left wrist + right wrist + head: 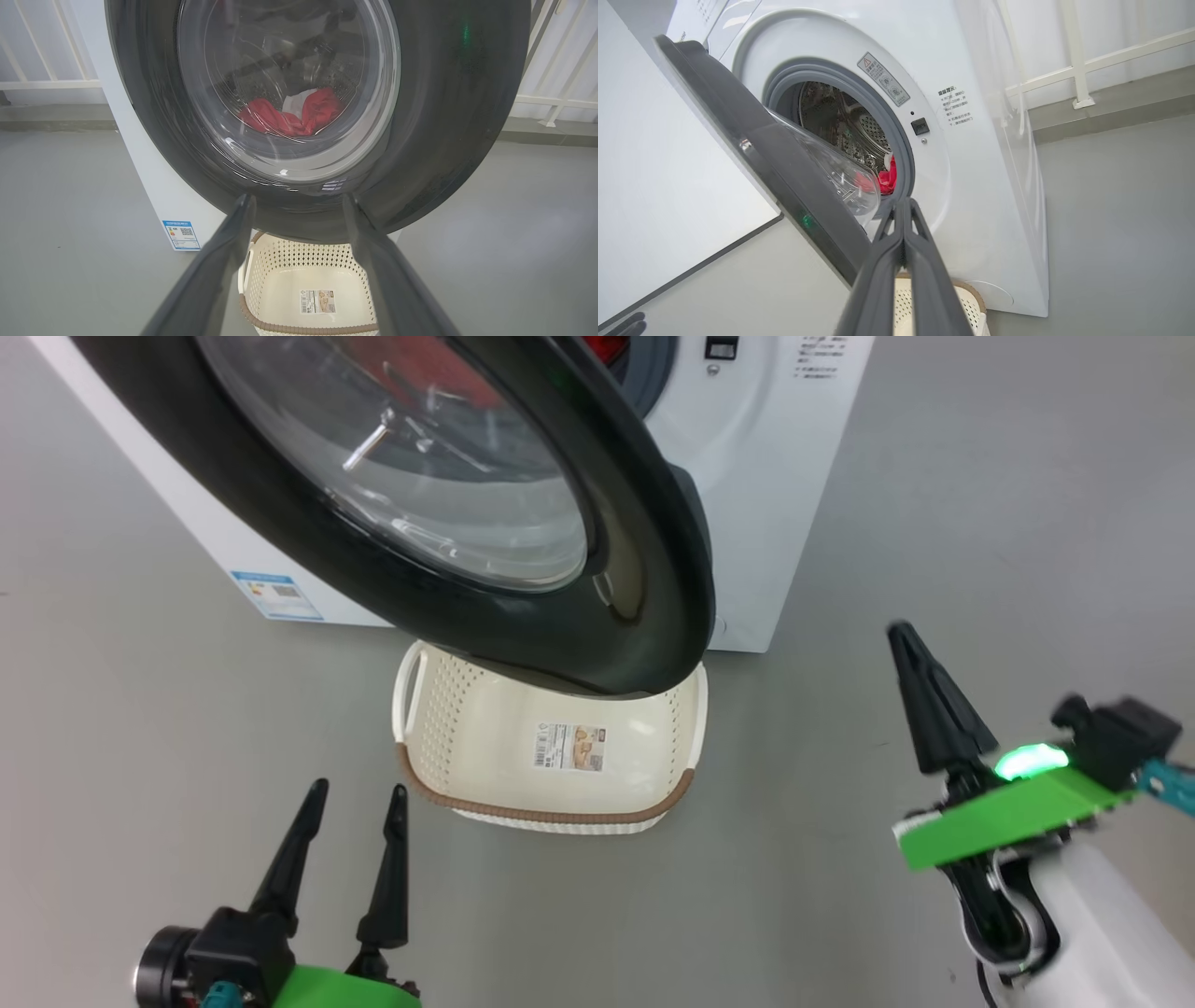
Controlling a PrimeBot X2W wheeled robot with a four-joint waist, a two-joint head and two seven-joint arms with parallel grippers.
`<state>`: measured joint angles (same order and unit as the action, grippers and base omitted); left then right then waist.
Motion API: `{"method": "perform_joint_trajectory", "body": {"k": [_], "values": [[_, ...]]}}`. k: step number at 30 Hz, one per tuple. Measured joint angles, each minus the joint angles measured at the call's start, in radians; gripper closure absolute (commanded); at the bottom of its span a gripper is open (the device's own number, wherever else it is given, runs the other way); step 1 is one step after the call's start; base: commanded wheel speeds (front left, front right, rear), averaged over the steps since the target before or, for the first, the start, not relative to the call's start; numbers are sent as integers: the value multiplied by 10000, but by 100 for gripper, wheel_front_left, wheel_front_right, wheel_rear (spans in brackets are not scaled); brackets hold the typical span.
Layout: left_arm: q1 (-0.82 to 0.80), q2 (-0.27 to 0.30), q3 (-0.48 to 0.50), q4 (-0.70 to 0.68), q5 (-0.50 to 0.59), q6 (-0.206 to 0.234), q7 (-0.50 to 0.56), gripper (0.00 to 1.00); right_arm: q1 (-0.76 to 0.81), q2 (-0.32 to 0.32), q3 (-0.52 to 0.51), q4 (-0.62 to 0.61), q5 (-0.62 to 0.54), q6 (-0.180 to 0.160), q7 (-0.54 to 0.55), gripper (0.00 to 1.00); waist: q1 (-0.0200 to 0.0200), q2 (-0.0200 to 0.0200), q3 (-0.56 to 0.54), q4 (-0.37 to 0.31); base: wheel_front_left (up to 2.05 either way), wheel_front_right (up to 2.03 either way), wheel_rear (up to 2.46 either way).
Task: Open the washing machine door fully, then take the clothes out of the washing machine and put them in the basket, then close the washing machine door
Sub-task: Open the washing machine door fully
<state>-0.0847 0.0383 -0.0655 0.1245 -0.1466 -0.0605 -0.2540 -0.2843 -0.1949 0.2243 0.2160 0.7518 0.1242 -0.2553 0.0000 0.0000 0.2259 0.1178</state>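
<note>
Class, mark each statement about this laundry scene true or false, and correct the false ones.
1. The round black-ringed glass washing machine door stands partly open. True.
2. The red fabric clothes lie in the cream perforated plastic basket. False: they lie in the steel drum; the basket holds only a sticker.
3. The right claw is shut. True.
4. The left claw grips the door. False: it is open, holding nothing.
</note>
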Motion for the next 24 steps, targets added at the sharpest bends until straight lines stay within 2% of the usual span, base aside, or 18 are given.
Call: {"method": "perform_joint_trajectory", "body": {"k": [9,20,24], "values": [[-156,4,-466,-12,-303,104,0,0,-2073,-744,1733,430,1745,0,-2,100,0,0,228,494,0,0,0],[-257,4,-1011,-61,-633,207,0,0,-3913,-2008,3852,968,5237,0,0,100,0,0,569,1123,0,0,0],[-395,2,-1108,-81,-679,261,0,0,-4445,-2337,4477,984,6261,0,407,100,0,0,739,1282,0,0,0]]}}
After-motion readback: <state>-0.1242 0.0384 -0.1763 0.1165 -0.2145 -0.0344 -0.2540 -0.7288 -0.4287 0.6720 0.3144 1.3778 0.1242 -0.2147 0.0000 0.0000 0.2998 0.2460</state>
